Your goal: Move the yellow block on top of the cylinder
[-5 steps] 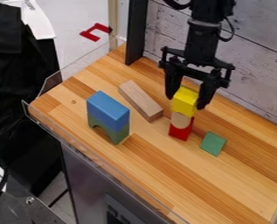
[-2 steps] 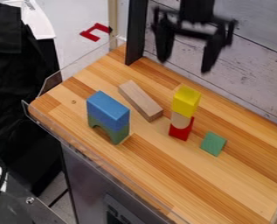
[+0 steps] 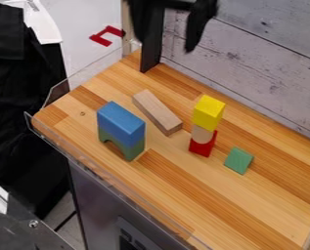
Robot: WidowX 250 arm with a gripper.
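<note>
Topping wooden cylinder (image 3: pixel 201 134), yellow block (image 3: pixel 208 113)

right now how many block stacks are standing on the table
2: the blue block on the green arch, and, right of them in the picture, the yellow block on the cylinder, on the red block.

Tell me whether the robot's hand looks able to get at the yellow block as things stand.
Probably, yes: the yellow block sits atop the cylinder with nothing on it, and the hand hangs open.

block (image 3: pixel 208 113) on cylinder (image 3: pixel 201 134), plank (image 3: pixel 157 111) behind left
</note>
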